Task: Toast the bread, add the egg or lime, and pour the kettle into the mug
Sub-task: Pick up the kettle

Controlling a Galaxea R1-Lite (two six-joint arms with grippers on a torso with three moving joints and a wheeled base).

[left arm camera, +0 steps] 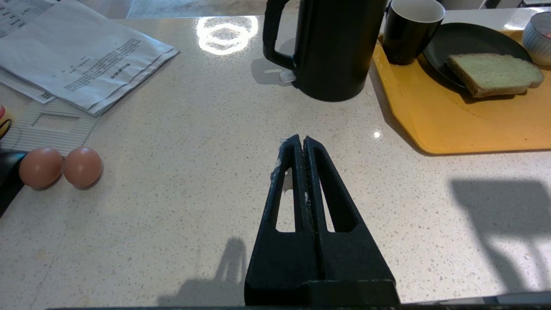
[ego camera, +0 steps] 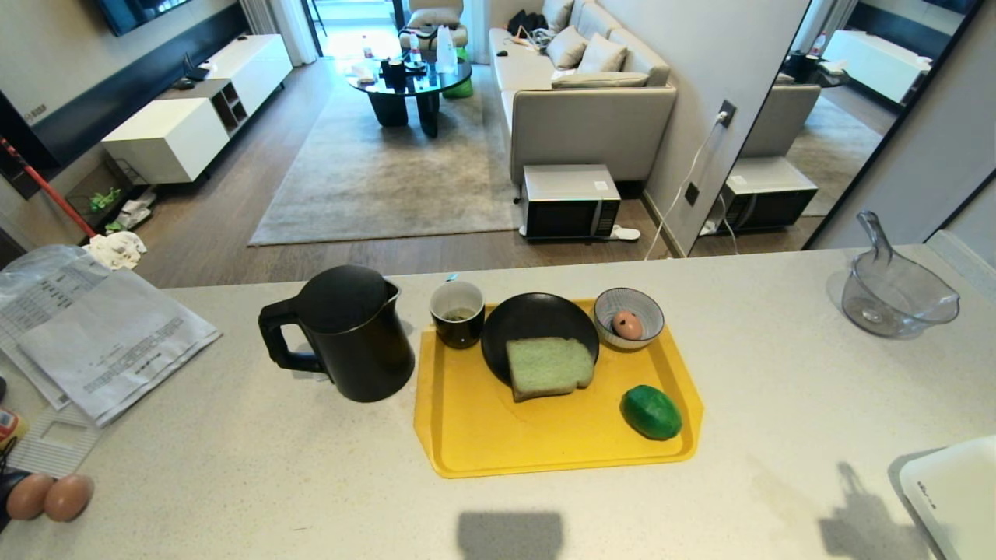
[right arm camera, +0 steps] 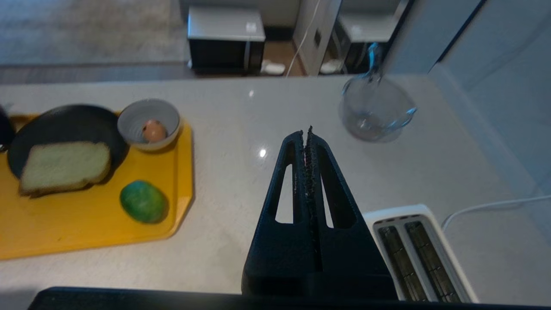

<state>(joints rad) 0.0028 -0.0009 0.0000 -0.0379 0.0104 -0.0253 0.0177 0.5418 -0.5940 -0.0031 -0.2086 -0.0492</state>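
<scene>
The bread [ego camera: 549,366] is lying mostly on the black plate [ego camera: 537,327], slightly over its edge, pale but apparently toasted, so the toasting step looks done. The toaster [right arm camera: 419,254] is sitting at the table's near right corner, well apart from the tray, with both slots showing empty in the right wrist view. The lime [ego camera: 651,412] is resting on the tray's near right corner, and an egg [ego camera: 627,325] is sitting in the patterned bowl [ego camera: 650,307] at the tray's far right; both are already on the tray, so that step also seems done. The mug [ego camera: 457,313] is standing at the tray's far left corner, just beside the plate, with something dark at its bottom that I cannot identify. The kettle [ego camera: 350,334] is standing upright on the table [ego camera: 778,404] just left of the tray, handle pointing left, and pouring appears already done.

The left gripper [left arm camera: 303,140] is hovering over bare table near the kettle, jaws pressed together and holding nothing. The right gripper [right arm camera: 306,133] is hanging above the table between the tray and a clear jug [right arm camera: 374,107], likewise fully closed and empty. By this reading, no steps are remaining.
</scene>
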